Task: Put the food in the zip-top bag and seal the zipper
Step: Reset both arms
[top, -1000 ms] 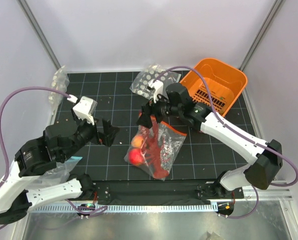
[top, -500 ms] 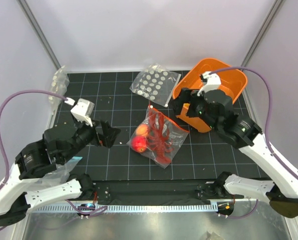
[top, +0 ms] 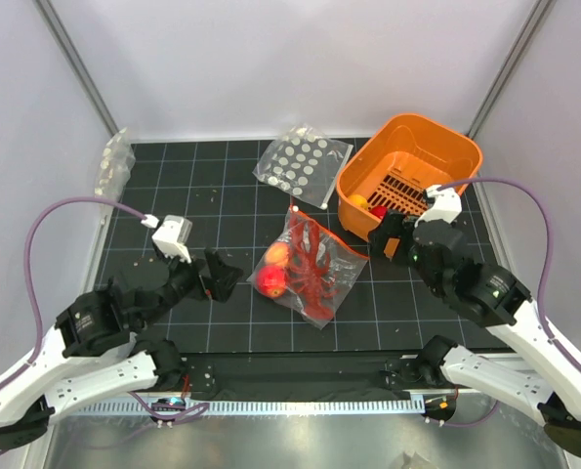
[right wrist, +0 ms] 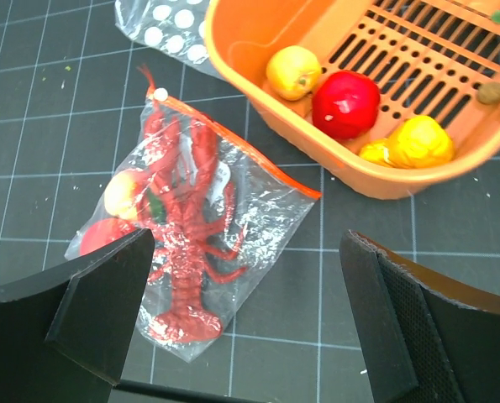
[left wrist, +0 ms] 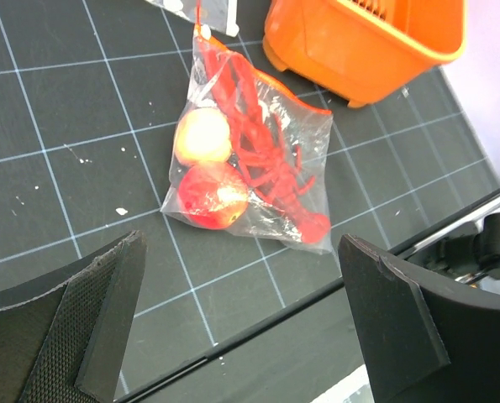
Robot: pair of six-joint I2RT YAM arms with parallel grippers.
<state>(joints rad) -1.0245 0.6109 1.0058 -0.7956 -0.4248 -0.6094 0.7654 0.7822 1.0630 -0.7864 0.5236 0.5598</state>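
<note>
Bag (top: 335, 277), food (right wrist: 186, 227) inside, lies flat just left of the basket (right wrist: 334, 161). Its zipper (right wrist: 233, 143) edge faces the basket, running diagonally. Left gripper (left wrist: 241, 243) and right gripper (right wrist: 248, 238) both gape, empty; the right is nearer the zipper.

The zip-top bag (top: 344, 266), food (top: 308, 262) inside it, lies on the worktop (top: 222, 195) between the left end effector (top: 224, 277) and the right end effector (top: 386, 239); the basket (top: 361, 164) stands just beyond the right one.
</note>
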